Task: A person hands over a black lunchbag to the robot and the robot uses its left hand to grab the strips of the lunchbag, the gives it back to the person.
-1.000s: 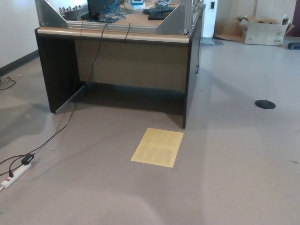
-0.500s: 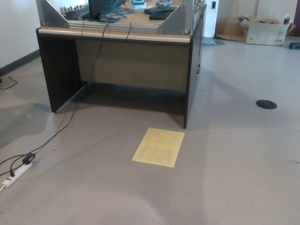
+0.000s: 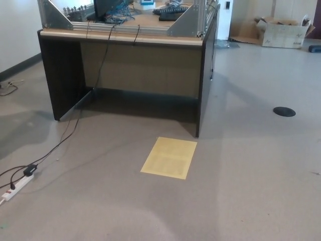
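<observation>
1. At the near left, a white power strip (image 3: 16,184) lies on the grey floor (image 3: 251,165), with a black plug in it
2. A black cable (image 3: 70,131) runs from the strip across the floor, up to the far top of the desk
3. A dark desk (image 3: 128,65) with a light wooden top fills the far left and centre; metal frame brackets (image 3: 188,20) and tangled wires sit on top
4. On the floor just in front of the desk's right leg lies a flat yellow sheet (image 3: 169,157)
5. Further right, a round black floor cover (image 3: 284,111) is set in the floor
6. At the far right stands an open cardboard box (image 3: 281,32)
7. Neither robot hand shows, so their state cannot be told; the lunchbag is out of sight
</observation>
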Available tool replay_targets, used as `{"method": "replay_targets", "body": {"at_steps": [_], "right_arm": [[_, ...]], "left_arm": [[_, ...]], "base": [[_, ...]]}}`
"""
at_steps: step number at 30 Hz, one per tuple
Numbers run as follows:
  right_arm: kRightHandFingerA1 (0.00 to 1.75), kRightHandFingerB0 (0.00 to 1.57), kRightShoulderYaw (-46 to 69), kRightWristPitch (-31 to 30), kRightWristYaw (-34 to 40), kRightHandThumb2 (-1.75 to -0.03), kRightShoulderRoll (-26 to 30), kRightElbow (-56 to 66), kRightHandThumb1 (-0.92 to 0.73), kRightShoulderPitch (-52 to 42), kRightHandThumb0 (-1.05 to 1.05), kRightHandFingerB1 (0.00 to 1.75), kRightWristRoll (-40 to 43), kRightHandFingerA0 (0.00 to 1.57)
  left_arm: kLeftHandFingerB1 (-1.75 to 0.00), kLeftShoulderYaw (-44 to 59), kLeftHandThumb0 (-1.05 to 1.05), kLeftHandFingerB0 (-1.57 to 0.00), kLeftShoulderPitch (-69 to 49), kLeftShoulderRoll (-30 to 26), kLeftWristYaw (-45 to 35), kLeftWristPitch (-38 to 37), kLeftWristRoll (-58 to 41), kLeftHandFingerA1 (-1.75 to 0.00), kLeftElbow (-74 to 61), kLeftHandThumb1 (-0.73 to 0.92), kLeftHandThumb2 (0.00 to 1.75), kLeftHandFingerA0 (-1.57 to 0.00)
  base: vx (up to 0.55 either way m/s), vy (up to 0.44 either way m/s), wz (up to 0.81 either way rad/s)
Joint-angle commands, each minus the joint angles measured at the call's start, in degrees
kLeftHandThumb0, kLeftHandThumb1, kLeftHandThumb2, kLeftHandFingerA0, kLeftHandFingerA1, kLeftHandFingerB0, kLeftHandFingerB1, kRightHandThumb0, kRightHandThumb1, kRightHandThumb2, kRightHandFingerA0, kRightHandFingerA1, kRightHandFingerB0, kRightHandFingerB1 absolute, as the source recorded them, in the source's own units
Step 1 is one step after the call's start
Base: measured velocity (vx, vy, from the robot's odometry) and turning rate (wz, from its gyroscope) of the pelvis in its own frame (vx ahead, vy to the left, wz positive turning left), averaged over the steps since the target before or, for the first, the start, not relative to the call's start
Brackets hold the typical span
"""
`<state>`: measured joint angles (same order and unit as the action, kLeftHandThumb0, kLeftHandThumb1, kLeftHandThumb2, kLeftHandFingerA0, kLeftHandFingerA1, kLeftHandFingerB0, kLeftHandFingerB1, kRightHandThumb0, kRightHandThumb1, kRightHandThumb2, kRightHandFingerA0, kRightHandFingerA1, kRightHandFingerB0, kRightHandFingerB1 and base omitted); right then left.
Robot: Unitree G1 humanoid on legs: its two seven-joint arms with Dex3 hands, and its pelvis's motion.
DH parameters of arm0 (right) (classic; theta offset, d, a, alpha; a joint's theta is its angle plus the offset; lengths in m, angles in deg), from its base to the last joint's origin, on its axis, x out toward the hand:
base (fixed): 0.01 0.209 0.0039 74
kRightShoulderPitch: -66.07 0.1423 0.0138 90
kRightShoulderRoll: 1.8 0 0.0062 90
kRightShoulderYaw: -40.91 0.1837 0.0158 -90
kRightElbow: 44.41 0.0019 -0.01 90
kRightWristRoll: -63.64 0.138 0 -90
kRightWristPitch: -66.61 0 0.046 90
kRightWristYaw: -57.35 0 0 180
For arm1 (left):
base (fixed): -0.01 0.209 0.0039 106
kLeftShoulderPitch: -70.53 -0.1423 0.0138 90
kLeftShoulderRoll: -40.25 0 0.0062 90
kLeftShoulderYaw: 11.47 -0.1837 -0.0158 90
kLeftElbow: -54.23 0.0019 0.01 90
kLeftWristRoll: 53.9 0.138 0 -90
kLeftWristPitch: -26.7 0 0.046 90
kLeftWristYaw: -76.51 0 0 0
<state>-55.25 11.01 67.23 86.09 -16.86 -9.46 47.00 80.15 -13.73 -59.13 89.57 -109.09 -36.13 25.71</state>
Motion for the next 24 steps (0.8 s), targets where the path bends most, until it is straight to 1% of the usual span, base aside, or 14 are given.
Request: {"method": "replay_targets", "body": {"at_steps": [1,2,9,10,11,15,16,21,22,23,24], "right_arm": [[0.45,0.56,-0.05,0.43,0.74,-0.65,0.36,-0.36,-0.79,0.32,-0.59,0.43,-0.08,0.57],[0.60,0.47,-0.14,0.05,0.69,-1.05,0.25,-0.34,-0.67,0.35,-0.58,0.56,-0.11,0.51],[0.61,0.47,-0.44,0.93,1.07,-1.05,0.04,0.04,-0.67,-1.60,-0.57,0.57,-0.29,0.51],[0.45,0.55,-0.60,1.37,1.18,-0.65,0.04,-0.02,-0.81,-2.17,-0.60,0.43,-0.44,0.57],[0.61,0.46,-0.68,1.47,1.13,-1.06,0.10,-0.07,-0.67,-2.30,-0.58,0.56,-0.47,0.52],[0.60,0.45,-0.46,1.70,1.46,-1.05,0.23,0.81,-0.67,-3.47,-0.58,0.56,-0.19,0.51],[0.44,0.54,-0.37,1.62,1.45,-0.65,0.22,0.98,-0.81,-3.65,-0.58,0.42,-0.10,0.55],[0.44,0.52,-0.68,1.28,2.72,-0.65,0.38,1.73,-0.81,-3.75,-0.56,0.41,-0.95,0.54],[0.44,0.49,-0.53,1.31,2.67,-0.64,0.26,1.65,-0.80,-3.56,-0.56,0.41,-0.70,0.52],[0.42,0.42,-0.21,1.29,2.42,-0.63,0.21,1.66,-0.79,-3.14,-0.56,0.38,-0.27,0.46],[0.42,0.42,-0.21,1.29,2.42,-0.63,0.21,1.66,-0.79,-3.14,-0.56,0.38,-0.27,0.46]], "left_arm": [[-0.47,0.06,-0.36,0.00,-0.34,-1.17,-1.70,0.64,-1.46,-0.49,-0.09,0.27,0.89,0.00],[-0.47,0.10,-0.36,0.00,-0.51,-1.22,-2.08,0.85,-1.67,-0.49,-0.09,0.27,0.89,0.00],[-0.46,-0.07,-0.36,0.00,-2.68,-1.57,-2.61,0.24,-1.82,-0.49,-0.84,0.28,0.90,0.00],[-0.46,-0.18,-0.36,0.00,-3.21,-1.87,-2.92,0.23,-1.71,-0.49,-1.15,0.29,0.90,0.00],[-0.46,-0.15,-0.36,0.00,-3.31,-1.94,-3.26,0.28,-1.88,-0.49,-1.34,0.29,0.90,0.00],[-0.46,-0.01,-0.36,0.00,-3.90,-1.64,-3.91,0.43,-2.48,-0.48,-2.21,0.28,0.89,0.00],[-0.46,-0.06,-0.36,0.00,-4.12,-1.67,-4.01,0.62,-2.41,-0.49,-2.57,0.29,0.90,0.00],[-0.46,-0.30,-0.36,0.00,-4.08,-1.97,-4.07,1.36,-1.88,-0.49,-3.36,0.29,0.90,0.00],[-0.47,-0.37,-0.36,0.00,-3.87,-2.05,-4.45,2.02,-1.92,-0.49,-3.52,0.29,0.90,0.00],[-0.47,-0.62,-0.36,0.00,-3.32,-2.16,-4.14,1.55,-1.52,-0.49,-3.30,0.30,0.91,-0.01],[-0.47,-0.62,-0.36,0.00,-3.32,-2.16,-4.14,1.55,-1.52,-0.49,-3.30,0.30,0.91,-0.01]], "base": [[0.00,0.000,0.00],[0.00,0.000,0.00],[0.00,0.000,0.00],[0.00,0.000,0.00],[0.00,0.000,0.00],[0.00,0.000,0.00],[0.00,0.000,0.00],[0.00,0.000,0.00],[0.00,0.000,0.00],[0.00,0.000,0.00],[0.00,0.000,0.00]]}}
